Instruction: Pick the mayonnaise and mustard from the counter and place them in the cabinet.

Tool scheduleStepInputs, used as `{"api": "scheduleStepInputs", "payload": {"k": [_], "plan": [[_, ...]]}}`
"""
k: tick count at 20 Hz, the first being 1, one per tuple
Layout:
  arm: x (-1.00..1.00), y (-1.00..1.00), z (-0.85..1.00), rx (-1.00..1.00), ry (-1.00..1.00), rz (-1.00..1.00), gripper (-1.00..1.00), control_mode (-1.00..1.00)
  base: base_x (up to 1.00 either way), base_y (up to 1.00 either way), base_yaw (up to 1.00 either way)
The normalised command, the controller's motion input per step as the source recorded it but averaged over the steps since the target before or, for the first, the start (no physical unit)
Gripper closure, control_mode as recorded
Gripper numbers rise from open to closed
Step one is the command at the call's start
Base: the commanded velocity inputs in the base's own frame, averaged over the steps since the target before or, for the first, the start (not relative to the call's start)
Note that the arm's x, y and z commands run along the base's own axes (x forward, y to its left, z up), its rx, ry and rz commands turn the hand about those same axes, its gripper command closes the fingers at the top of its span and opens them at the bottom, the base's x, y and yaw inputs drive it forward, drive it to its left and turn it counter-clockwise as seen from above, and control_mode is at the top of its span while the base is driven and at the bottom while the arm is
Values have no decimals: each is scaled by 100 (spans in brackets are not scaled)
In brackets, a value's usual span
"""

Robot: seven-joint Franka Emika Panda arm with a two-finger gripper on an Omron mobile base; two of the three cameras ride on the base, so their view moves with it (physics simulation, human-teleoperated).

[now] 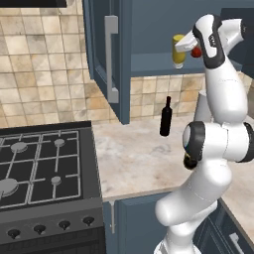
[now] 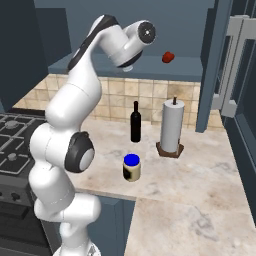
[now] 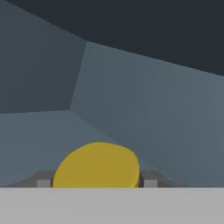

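pincer [image 3: 97, 183] is clamped on the mustard [image 3: 97, 165]: in the hand view the yellow body sits right between the two fingertips [image 3: 43, 180], one grey tip showing on each side, both against the bottle. beyond it that view looks into the cabinet's blue interior, shelf floor below and the back corner ahead.

left base view: mustard [image 1: 178, 51] is up at shelf height inside the open cabinet [image 1: 149, 30], upright, whitish cap down toward the shelf [image 1: 158, 63], yellow body above. cannot tell whether it touches the shelf or hangs just over it. the hand comes in at it from the right, small red ball [image 1: 197, 51] just behind the hand on the same shelf. in the right base view the ball [image 2: 168, 57] sits on the shelf to the right of the wrist, apart from it.

arm pose: raised high, lower links near vertical from the base, elbow bent at table height, forearm going straight up, wrist folded over and reaching level into the cabinet opening. cabinet door [image 1: 110, 59] stands open to the left with its long grey bar handle [image 1: 112, 58] facing out.

mayonnaise [image 2: 131, 167] stands on the table [image 2: 190, 200], blue lid up, near the front edge, well below the pincer. behind it, wine bottle [image 2: 135, 122] upright, and a paper towel roll [image 2: 171, 126] on its stand to the right of the bottle. gas stove [image 1: 44, 168] sits left of the table.
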Motion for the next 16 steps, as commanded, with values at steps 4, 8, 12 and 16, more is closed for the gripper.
{"api": "scheduleStepInputs", "payload": {"k": [4,8,12,16], "plan": [[42,-2,-23,0,0,1,100,-100,0,0,0],[31,0,-32,0,-1,2,100,-100,0,0,0],[26,0,-35,0,-1,2,100,-100,0,0,0],[16,0,-45,-2,0,2,100,-100,0,0,0]]}}
